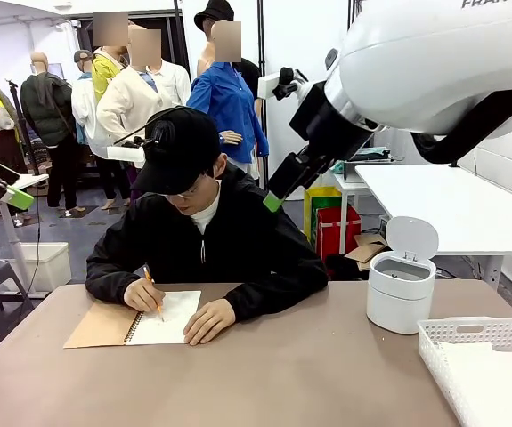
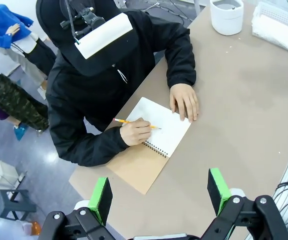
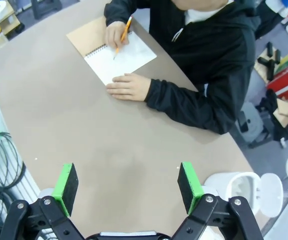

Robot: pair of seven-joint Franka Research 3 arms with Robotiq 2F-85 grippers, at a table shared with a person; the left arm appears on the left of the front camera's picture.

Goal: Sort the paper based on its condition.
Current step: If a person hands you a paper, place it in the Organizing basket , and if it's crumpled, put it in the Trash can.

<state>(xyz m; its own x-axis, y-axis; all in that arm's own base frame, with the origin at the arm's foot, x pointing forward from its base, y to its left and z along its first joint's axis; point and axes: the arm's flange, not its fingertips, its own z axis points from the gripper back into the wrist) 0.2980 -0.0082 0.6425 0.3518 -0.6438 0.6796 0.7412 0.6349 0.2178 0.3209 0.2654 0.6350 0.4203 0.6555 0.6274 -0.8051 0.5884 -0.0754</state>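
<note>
Front view: the paper [image 1: 171, 313] to hand is a notebook [image 1: 104, 325] page, still bound, under the pencil [image 1: 149, 276] of a person [image 1: 211, 245] at the far side. I judge it best to wait, arms clear. Above the table [image 1: 282, 374], left gripper [image 2: 161, 192] and right gripper [image 3: 128, 182] hover, jaws wide, empty.

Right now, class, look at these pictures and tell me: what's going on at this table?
A person at the far side writes in a spiral notebook with an orange pencil, the other hand flat on it. Both arms' jaws stand open above the table, holding nothing. A white bin with its lid up and a white basket sit on the robot's right side.
</note>
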